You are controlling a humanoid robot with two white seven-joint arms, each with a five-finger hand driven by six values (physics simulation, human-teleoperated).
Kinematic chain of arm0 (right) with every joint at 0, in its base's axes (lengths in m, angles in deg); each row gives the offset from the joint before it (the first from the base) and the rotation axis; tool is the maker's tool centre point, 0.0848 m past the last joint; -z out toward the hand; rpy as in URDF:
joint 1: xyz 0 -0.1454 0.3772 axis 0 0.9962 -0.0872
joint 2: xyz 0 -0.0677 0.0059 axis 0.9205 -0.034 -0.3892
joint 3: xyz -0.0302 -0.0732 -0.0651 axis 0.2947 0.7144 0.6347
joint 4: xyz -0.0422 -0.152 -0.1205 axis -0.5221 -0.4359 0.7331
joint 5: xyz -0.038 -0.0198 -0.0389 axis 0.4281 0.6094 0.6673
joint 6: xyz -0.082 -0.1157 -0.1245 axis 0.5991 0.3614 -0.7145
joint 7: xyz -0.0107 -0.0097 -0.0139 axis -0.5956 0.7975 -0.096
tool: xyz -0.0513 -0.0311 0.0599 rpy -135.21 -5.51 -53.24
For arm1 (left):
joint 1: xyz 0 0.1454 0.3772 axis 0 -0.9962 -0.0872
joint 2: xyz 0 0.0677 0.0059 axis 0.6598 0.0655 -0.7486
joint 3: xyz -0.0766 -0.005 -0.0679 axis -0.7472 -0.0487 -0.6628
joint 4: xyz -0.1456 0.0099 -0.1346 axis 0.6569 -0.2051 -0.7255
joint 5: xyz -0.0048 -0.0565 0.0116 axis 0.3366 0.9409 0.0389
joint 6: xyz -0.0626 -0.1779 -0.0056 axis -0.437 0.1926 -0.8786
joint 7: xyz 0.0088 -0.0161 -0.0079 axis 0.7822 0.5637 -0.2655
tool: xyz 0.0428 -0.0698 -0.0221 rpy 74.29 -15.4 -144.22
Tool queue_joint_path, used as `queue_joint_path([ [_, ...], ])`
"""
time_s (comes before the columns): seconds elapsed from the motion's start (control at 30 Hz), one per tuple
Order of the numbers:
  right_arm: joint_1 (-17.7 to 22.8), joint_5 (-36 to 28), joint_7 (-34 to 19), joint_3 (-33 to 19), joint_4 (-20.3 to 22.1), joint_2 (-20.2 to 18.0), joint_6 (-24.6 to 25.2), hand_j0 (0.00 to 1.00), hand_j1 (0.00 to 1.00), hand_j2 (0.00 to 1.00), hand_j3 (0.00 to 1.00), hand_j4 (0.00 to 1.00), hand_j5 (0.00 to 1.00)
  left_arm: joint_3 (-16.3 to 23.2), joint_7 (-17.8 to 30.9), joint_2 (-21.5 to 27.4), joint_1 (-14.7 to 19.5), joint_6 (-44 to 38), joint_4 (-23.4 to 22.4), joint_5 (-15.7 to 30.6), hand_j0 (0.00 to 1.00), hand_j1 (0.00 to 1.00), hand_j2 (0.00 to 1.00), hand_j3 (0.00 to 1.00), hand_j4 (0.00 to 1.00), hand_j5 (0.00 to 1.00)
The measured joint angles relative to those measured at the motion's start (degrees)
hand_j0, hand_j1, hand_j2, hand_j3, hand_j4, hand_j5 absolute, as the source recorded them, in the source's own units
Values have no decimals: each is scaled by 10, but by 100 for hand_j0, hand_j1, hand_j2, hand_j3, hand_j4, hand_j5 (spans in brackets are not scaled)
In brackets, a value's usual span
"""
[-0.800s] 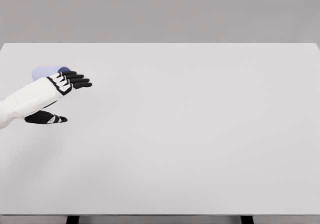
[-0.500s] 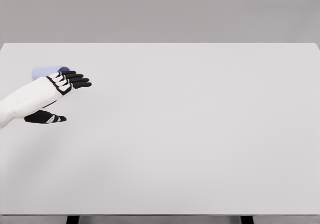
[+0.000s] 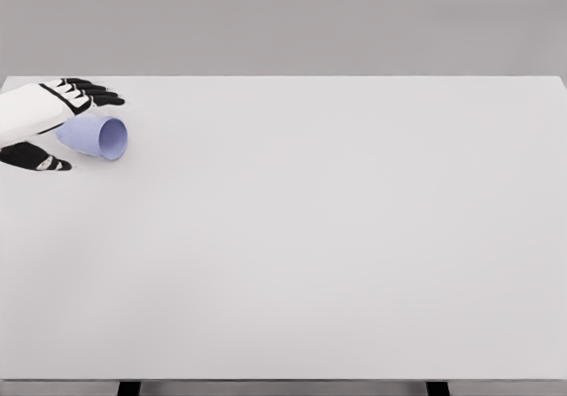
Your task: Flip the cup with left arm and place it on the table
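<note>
A lilac cup (image 3: 96,136) is seen lying on its side at the far left of the white table (image 3: 337,236), mouth turned right and slightly toward the near edge, closed base pointing left. The left hand (image 3: 49,126) is placed around the base end: black fingers (image 3: 93,93) are stretched out just beyond the cup on the far side, the thumb (image 3: 35,158) is set on the near side, and the cup body sits between them. The hand is spread and loose, nothing gripped; contact with the cup cannot be confirmed. The right arm is not shown. The step in hand is judged to be the grasp before the flip. For a good grasp, fingers and thumb should be closed on opposite walls near the middle of the body, not at the narrow base, so slipping is avoided. The cup should be lifted clear before the wrist is rolled, else the rim may be dragged. Rolling away is a risk if one side is pushed first. An upright set-down is then needed.
</note>
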Motion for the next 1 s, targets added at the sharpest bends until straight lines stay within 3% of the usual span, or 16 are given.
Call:
queue_joint_path([
  [0.1, 0, 0, 0, 0, 0, 0, 0, 100, 100, 100, 100, 100, 100, -2, 17, -2, 4, -39, -37, 1, 100, 100, 100, 100, 100, 100],
  [0.2, 0, 0, 0, 0, 0, 0, 0, 100, 100, 100, 100, 100, 100, 16, 23, -13, 60, -52, -69, -2, 100, 100, 100, 100, 100, 100],
  [0.27, 0, 0, 0, 0, 0, 0, 0, 100, 100, 100, 100, 100, 100, 48, 25, -24, 116, -58, -105, -4, 100, 100, 100, 100, 100, 100],
  [0.3, 0, 0, 0, 0, 0, 0, 0, 100, 100, 100, 100, 100, 100, 65, 26, -31, 123, -61, -123, -7, 100, 100, 100, 100, 100, 100],
  [0.47, 0, 0, 0, 0, 0, 0, 0, 100, 100, 100, 100, 100, 100, 104, 27, -62, 123, -83, -181, -17, 100, 100, 100, 100, 100, 100],
  [0.53, 0, 0, 0, 0, 0, 0, 0, 100, 100, 100, 100, 100, 100, 112, 27, -74, 138, -86, -203, -18, 100, 100, 100, 100, 100, 100],
  [1.0, 0, 0, 0, 0, 0, 0, 0, 100, 100, 100, 100, 100, 100, 137, 27, -120, 181, -89, -318, -32, 100, 100, 100, 100, 100, 100],
])
